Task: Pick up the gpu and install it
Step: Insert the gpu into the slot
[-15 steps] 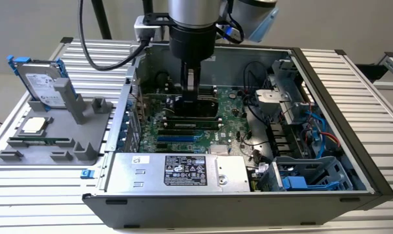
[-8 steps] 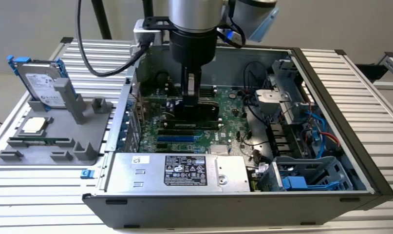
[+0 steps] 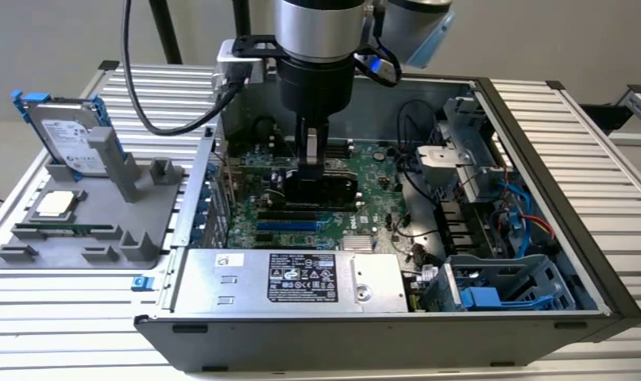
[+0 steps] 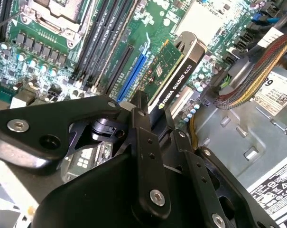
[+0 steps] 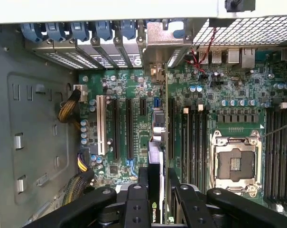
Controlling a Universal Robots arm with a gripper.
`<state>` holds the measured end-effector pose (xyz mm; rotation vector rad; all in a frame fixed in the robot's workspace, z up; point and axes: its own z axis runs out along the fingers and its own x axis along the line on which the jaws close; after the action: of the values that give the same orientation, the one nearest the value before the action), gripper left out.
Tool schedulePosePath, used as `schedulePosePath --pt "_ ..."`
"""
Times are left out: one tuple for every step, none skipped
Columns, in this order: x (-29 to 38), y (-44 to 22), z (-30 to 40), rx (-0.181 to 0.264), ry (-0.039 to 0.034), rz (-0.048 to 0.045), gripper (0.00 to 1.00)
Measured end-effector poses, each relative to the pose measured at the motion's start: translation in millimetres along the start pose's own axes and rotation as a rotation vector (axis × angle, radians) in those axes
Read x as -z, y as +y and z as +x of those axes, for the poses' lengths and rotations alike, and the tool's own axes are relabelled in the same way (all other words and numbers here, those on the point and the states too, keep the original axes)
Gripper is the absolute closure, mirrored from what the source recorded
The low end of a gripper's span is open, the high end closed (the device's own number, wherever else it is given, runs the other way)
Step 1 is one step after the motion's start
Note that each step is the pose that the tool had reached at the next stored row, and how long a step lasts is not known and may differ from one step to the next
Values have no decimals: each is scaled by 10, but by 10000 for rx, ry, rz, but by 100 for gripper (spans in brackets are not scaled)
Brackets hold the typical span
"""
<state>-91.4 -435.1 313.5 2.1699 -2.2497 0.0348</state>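
Above the motherboard (image 3: 373, 190) slots, the gripper (image 4: 150, 121) fingers clamp the upright gpu (image 4: 174, 78), edge-down.

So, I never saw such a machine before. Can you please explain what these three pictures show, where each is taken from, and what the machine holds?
This is one robot arm working over an open computer case on a slatted metal table. The exterior view looks at the whole scene from off the arm. Both wrist views come from cameras riding near the arm's wrist, looking down past the gripper onto the green motherboard. The jaws are shut on the gpu, a flat card with a green board and a black cover, held on edge just above the motherboard's slots. On the exterior view's left a grey holder carries a hard drive with blue rails and a processor chip.
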Motion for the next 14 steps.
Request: schedulePosePath --pt "-12 0 4 0 0 0 100" --pt "-24 0 7 0 1 -1 100" --pt "-40 0 9 0 2 -1 100" --pt "-57 0 10 0 2 -2 100" --pt "-73 0 9 0 1 -1 100" --pt "-88 0 9 1 2 -1 100" --pt "-103 0 9 1 3 -1 100" --pt "-119 0 8 1 3 -1 100" --pt "-133 0 8 1 3 -1 100" --pt "-147 0 7 0 3 -3 100" --pt "-160 1 7 0 4 -4 100" --pt "-174 1 7 0 3 -5 100" --pt "-185 1 7 0 4 -8 100" --pt "-193 1 6 -1 3 -14 100"
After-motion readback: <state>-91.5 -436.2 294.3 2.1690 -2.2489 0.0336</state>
